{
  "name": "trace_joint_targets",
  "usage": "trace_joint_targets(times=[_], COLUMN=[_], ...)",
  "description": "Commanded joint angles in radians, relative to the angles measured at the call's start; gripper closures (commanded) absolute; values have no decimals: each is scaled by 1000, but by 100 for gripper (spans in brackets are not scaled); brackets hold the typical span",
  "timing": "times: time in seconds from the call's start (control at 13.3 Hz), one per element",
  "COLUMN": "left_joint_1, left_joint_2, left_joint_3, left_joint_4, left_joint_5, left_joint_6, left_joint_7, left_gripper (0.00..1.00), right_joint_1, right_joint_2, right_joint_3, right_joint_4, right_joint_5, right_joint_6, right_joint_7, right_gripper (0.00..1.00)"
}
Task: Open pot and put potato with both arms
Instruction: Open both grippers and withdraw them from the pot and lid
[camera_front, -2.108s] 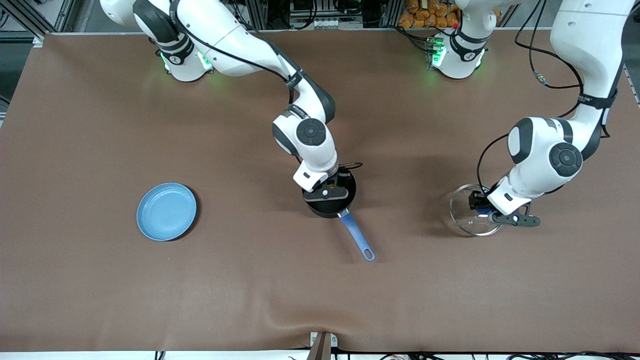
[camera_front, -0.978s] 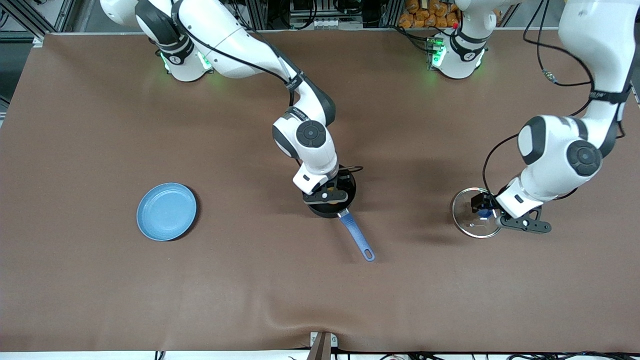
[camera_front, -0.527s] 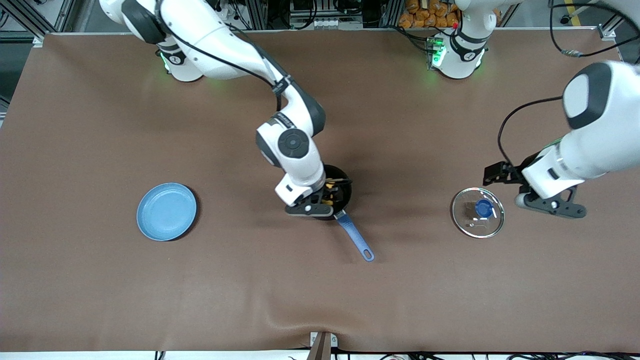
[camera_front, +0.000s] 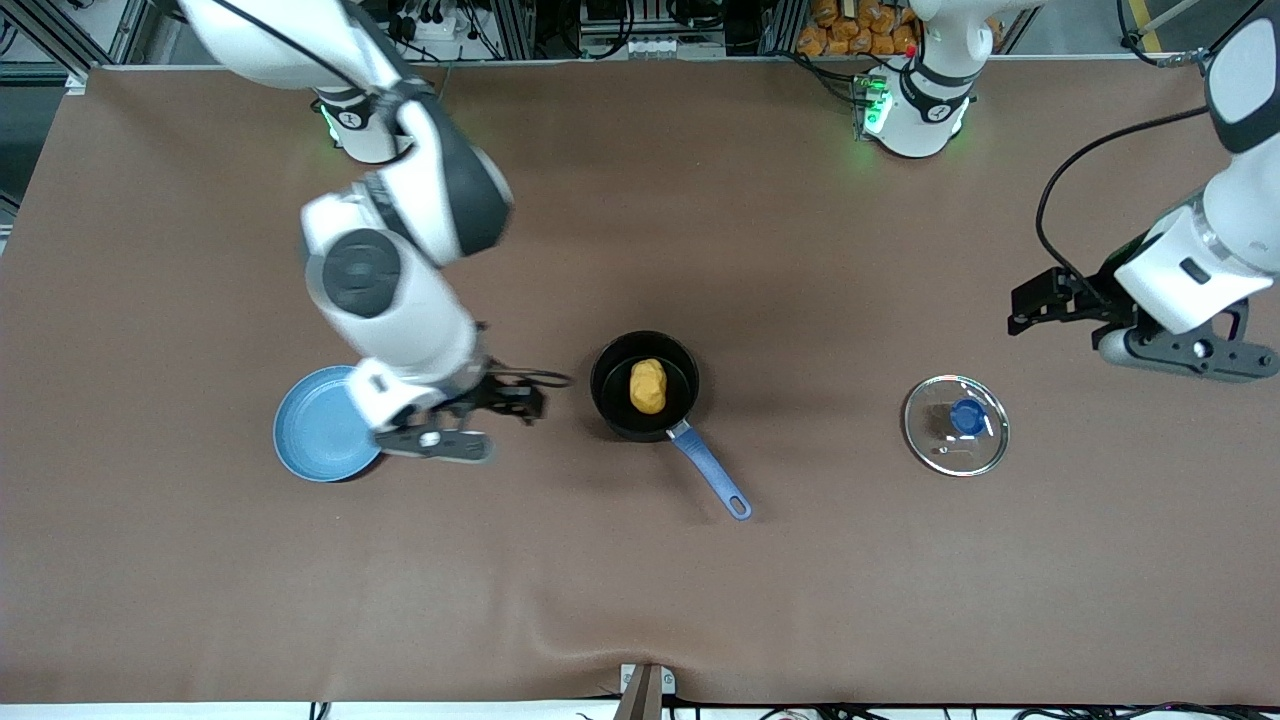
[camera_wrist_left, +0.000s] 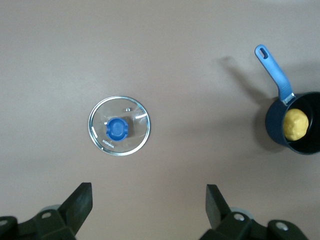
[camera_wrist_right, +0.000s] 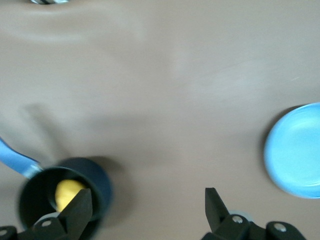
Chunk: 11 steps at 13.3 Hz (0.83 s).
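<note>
The potato (camera_front: 648, 386) lies inside the uncovered pot (camera_front: 644, 385) at mid-desk, glass lid (camera_front: 956, 424) set apart toward the left arm's end, both steps judged done; right gripper (camera_front: 505, 400) and left gripper (camera_front: 1040, 300), jaws open and empty, need only retreat.

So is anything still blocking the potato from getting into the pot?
No. The potato already lies in the open pot. The lid rests on the table toward the left arm's end. Both grippers are open and empty: the right gripper beside the plate, the left gripper above the table.
</note>
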Motion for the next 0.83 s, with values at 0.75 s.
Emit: trace_joint_targets(times=[0.75], left_joint_1=[-126], left_joint_2=[-92], left_joint_3=[123], left_joint_4=[-45], left_joint_5=[88], left_joint_6=[-15], left_joint_7=[-132], left_gripper=[0], right_joint_1=[-364], right_joint_2=[-351], right_joint_3=[20], right_joint_4=[-168], right_joint_5=[-55], right_joint_6=[-246], right_joint_7=[-495], right_gripper=[0])
